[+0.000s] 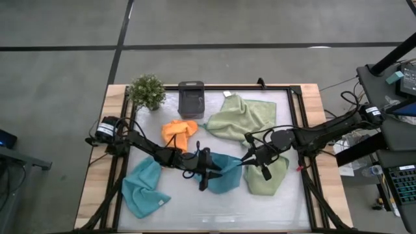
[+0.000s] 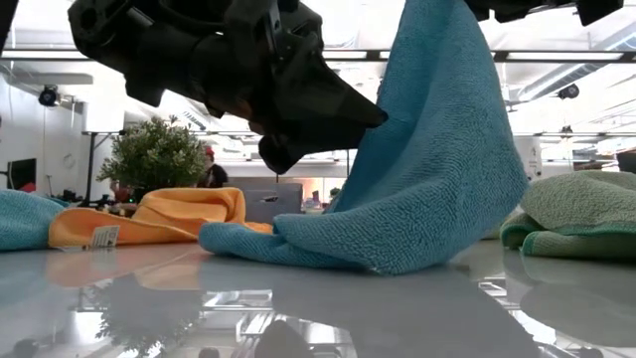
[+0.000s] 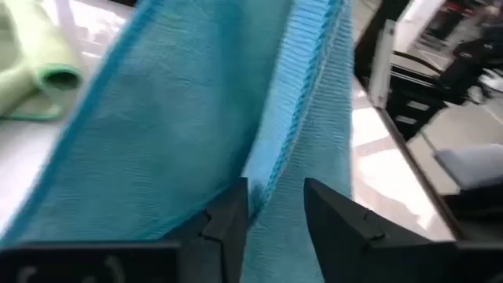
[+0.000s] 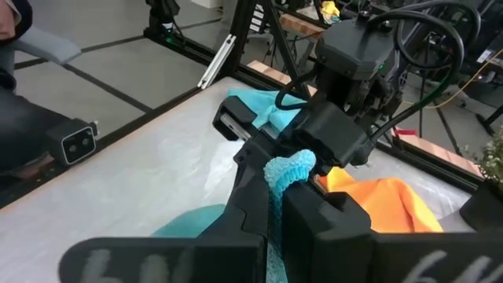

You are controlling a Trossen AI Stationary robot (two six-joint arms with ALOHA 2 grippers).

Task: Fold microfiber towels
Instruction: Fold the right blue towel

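My right pincer is gripping the blue towel's corner, lifted, while my left pincer, half open, is straddling its hanging edge just beside.

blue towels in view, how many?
2. One light blue towel lies crumpled near the table's front-left. The other blue towel is mid-table, lifted by the right gripper, with the left gripper at it.

1. The middle towel hangs between the left gripper and the right gripper.
2. Another towel lies under the right gripper.
3. The box and plant stand well behind the left gripper.
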